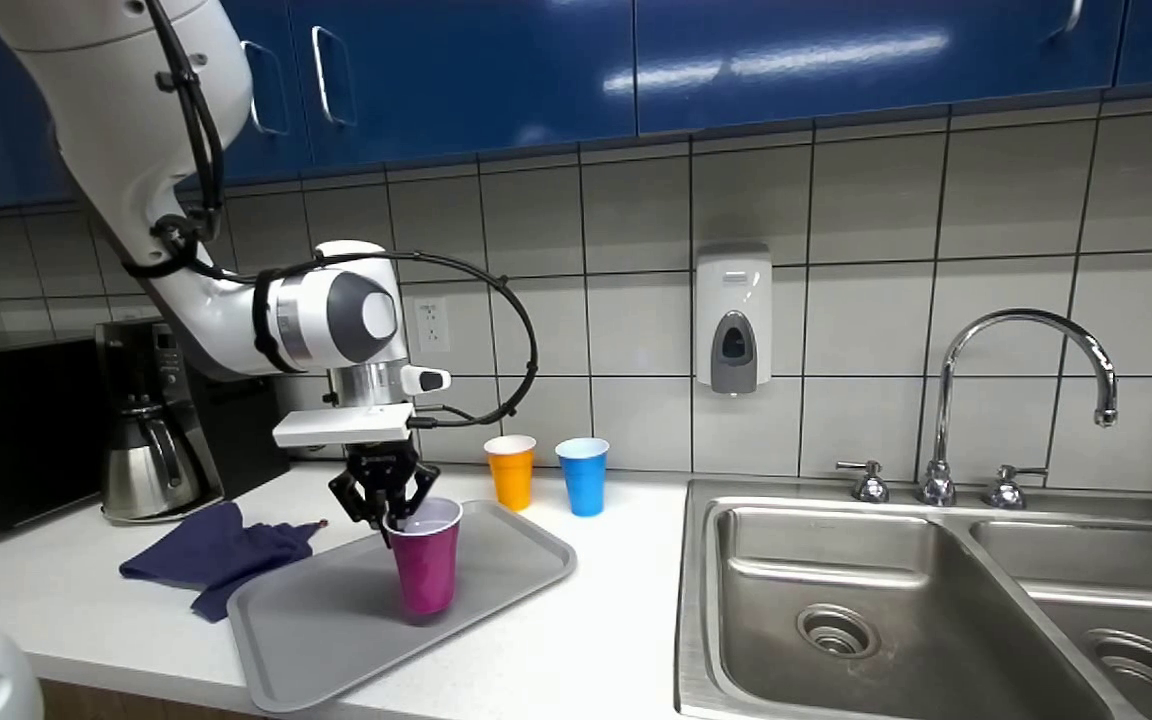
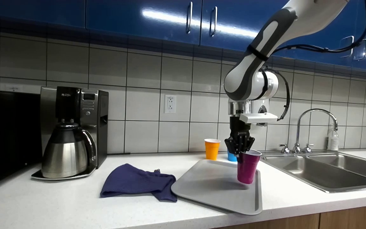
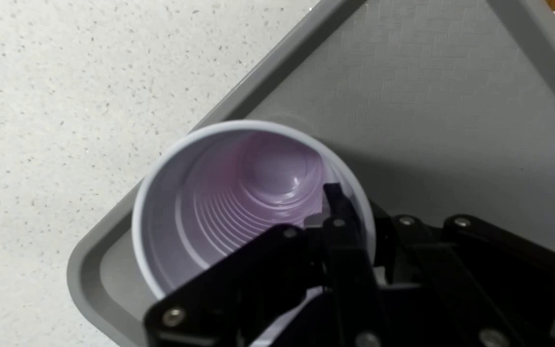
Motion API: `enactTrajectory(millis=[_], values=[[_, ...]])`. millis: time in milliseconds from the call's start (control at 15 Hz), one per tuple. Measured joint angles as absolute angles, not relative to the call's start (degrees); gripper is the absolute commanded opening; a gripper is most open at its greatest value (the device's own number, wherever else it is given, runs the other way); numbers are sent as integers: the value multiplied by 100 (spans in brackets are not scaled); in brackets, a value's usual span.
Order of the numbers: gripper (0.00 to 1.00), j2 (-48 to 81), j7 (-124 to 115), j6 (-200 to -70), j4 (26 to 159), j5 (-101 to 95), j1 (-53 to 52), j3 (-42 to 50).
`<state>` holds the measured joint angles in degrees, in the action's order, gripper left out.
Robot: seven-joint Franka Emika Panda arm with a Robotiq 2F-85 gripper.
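Black claw point(image 3: 358, 208), nearest the wrist camera, is clamped on a magenta cup point(image 3: 239, 197) at its three-o'clock rim: grasped, not yet released, held tilted, perhaps just clear of the gray tray point(image 3: 431, 86).

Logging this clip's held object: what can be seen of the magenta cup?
The magenta cup, plastic-looking, has a pale, ribbed interior and white rim. Open end up, slightly tilted, it is over the gray tray; base contact is unclear. The gripper pinches its wall, one finger inside, the other outside. No contents show.
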<state>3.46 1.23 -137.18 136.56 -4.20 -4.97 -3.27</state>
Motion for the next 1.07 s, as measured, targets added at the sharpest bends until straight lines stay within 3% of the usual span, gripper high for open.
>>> enactTrajectory(millis=[600,667,733,1067], values=[[1,576,-2,-14016,13655,-705,-498,-327],[13,598,-5,-14029,13655,-717,-498,-327],[32,616,-5,-14032,13655,-721,-499,-327],[67,658,-24,-14032,13654,-760,-503,-327]])
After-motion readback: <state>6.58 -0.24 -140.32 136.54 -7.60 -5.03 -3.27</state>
